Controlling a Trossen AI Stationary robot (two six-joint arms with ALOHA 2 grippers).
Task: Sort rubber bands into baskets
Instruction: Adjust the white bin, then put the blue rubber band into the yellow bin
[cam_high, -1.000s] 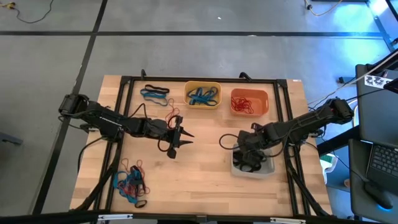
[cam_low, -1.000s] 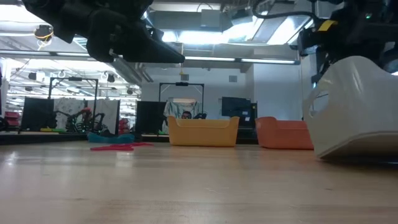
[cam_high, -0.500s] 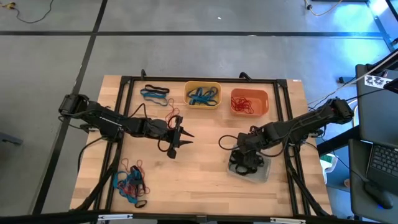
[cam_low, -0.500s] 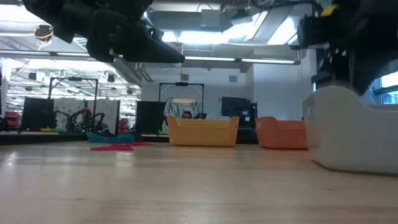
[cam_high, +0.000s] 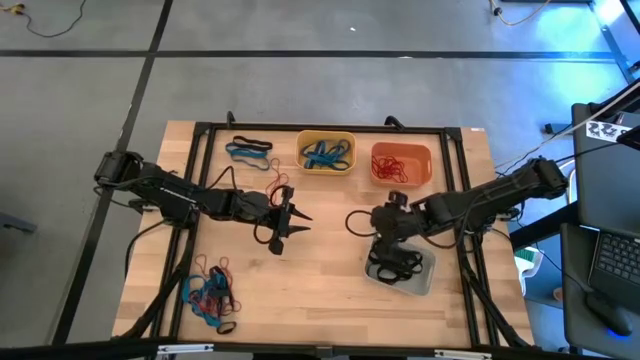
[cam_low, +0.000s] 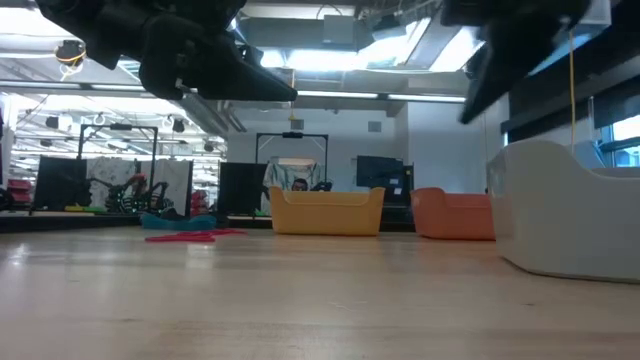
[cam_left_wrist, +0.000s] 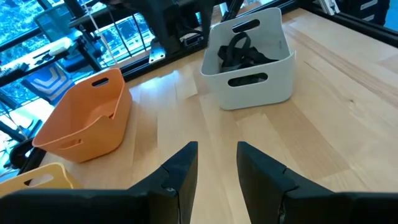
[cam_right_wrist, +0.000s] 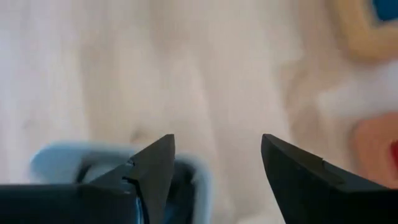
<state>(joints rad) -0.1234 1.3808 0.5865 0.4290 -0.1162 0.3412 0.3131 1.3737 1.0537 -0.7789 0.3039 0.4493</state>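
Observation:
The pale grey basket (cam_high: 402, 270) stands flat on the table at the near right, with black rubber bands (cam_left_wrist: 239, 50) inside. My right gripper (cam_right_wrist: 217, 158) hangs open above the basket's far left corner (cam_high: 383, 238), nothing between its fingers. The yellow basket (cam_high: 326, 152) holds blue bands. The orange basket (cam_high: 401, 165) holds red ones. My left gripper (cam_high: 295, 228) waits open and unladen above the table's middle, pointing toward the grey basket (cam_left_wrist: 249, 68). A loose pile of rubber bands (cam_high: 210, 295) lies at the near left.
A few more bands (cam_high: 248, 150) lie at the far left, beside the yellow basket. A black frame (cam_high: 330, 128) runs round the table's edges. Bare wood lies between the two grippers. Black cables trail from both arms.
My right gripper has come away from the grey basket, rising and moving toward the table's far left. The basket, tipped up a second ago, has settled flat on the table and turned slightly.

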